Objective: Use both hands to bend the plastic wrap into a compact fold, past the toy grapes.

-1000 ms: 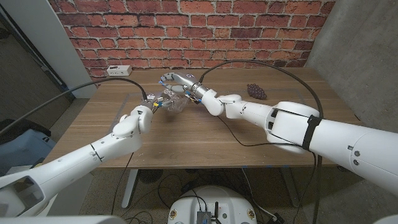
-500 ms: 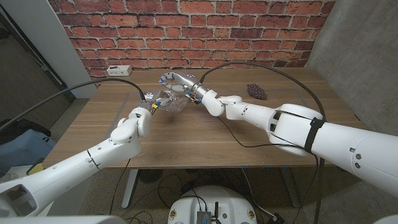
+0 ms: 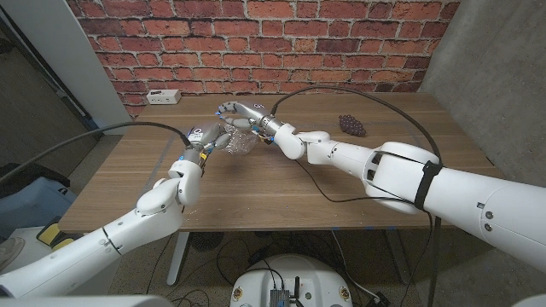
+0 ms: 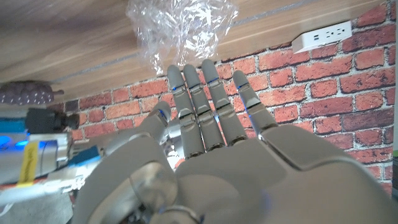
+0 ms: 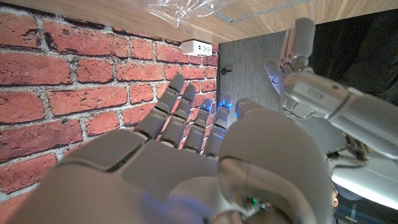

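The crumpled clear plastic wrap (image 3: 235, 141) lies on the wooden table (image 3: 281, 188), well left of the dark toy grapes (image 3: 351, 124). My left hand (image 3: 206, 136) stands against the wrap's left side with its fingers straight and apart, holding nothing. In the left wrist view the fingertips (image 4: 194, 68) of my left hand (image 4: 211, 149) reach just short of the wrap (image 4: 180, 25). My right hand (image 3: 240, 112) arches over the far side of the wrap, fingers extended. The right wrist view shows my right hand (image 5: 180, 155) empty, with the wrap (image 5: 186, 10) beyond it and my left hand (image 5: 311, 93) opposite.
A white power strip (image 3: 162, 96) lies at the table's far left edge by the brick wall. A black cable (image 3: 341, 89) loops over the table behind my right arm. The grapes (image 4: 25, 94) sit near the far right corner.
My left arm has swung left and back a little and its hand has shifted a little up along the wrap's left side. My right hand has hardly moved.
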### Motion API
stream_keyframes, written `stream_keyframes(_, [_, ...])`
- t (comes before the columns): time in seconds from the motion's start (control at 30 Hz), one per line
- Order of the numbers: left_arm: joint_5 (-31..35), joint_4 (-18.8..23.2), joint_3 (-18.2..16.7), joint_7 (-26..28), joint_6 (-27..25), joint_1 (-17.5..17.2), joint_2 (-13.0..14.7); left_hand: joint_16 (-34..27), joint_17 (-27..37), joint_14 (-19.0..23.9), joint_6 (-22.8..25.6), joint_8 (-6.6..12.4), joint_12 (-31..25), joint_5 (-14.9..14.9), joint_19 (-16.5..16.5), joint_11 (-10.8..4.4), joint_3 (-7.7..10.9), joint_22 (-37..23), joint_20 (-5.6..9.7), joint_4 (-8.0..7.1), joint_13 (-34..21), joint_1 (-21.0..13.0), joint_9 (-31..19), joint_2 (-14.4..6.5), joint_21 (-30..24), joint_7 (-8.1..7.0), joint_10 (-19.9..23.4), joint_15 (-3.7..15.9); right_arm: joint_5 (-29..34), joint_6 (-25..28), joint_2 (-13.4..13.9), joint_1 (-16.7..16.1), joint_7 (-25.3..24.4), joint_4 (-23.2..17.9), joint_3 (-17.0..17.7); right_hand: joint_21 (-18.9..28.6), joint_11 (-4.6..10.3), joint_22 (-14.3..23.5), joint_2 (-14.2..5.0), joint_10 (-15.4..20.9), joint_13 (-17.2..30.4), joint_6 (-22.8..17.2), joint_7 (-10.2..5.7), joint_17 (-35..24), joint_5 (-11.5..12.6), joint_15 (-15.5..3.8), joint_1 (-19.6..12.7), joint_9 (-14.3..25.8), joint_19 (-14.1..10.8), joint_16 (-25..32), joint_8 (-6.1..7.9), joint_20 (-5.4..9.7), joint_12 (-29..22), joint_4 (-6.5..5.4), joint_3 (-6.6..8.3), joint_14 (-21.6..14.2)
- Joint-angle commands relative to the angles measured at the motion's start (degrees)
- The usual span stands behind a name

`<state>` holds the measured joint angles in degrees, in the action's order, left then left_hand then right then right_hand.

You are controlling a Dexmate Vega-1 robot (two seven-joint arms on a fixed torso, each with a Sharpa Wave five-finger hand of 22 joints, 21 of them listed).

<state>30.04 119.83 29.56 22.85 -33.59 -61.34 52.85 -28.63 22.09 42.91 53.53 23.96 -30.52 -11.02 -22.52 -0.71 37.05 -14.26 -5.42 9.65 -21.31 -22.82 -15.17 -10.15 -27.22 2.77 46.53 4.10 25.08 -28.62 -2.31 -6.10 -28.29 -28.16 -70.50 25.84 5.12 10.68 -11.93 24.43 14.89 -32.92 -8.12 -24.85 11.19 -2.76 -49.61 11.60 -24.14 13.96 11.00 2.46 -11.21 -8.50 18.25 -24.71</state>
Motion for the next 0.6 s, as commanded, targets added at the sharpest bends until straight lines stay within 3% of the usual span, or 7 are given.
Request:
stream_keyframes(0.03, [-3.89,0.84,-6.27,8.41,10.13,-7.29,0.60,-0.37,0.45,0.44,0.50,0.46,-0.53,-0.39,-0.51,0.03,0.60,-0.21,-0.11,-0.09,-0.52,-0.67,-0.36,0.03,-0.67,-0.16,0.74,-0.09,-1.89,0.41,-3.48,1.44,3.21,4.81,-1.48,-0.22,-0.04,0.11,-0.18,-0.75,0.03,0.83,-0.16,-0.23,-0.01,-7.76,0.52,0.18,0.06,-0.31,-0.31,1.03,0.11,-0.16,1.21,0.66])
stream_keyframes(0.33, [-8.59,-0.76,-10.20,10.12,21.44,-10.37,0.76,-0.73,0.40,2.08,1.11,1.04,-1.34,-0.46,-0.17,0.43,1.36,-0.42,-0.37,-0.58,-1.46,-0.63,-0.80,0.47,-1.07,0.36,1.78,-0.32,-5.10,4.94,-5.77,1.84,6.42,6.64,-3.55,-0.37,-0.34,0.09,0.49,-1.37,-0.08,1.47,0.06,-0.08,-0.28,-7.19,1.92,0.21,0.44,-0.58,-0.25,0.41,0.13,-0.67,1.55,1.24])
stream_keyframes(0.6, [-8.92,-0.78,-12.17,10.07,25.57,-11.83,0.12,-0.70,0.19,2.73,1.47,1.38,-1.67,-0.47,0.34,0.55,1.96,-0.51,-0.56,-0.79,-2.09,-0.53,-1.09,0.71,-1.21,0.53,2.08,-0.29,-7.80,11.67,-7.35,2.32,10.37,7.16,-6.18,-0.78,0.13,0.04,0.43,-2.82,-0.29,2.32,-0.95,0.28,-0.32,-7.51,2.64,0.17,1.36,-1.12,-0.34,0.52,0.46,-0.53,2.48,2.21])
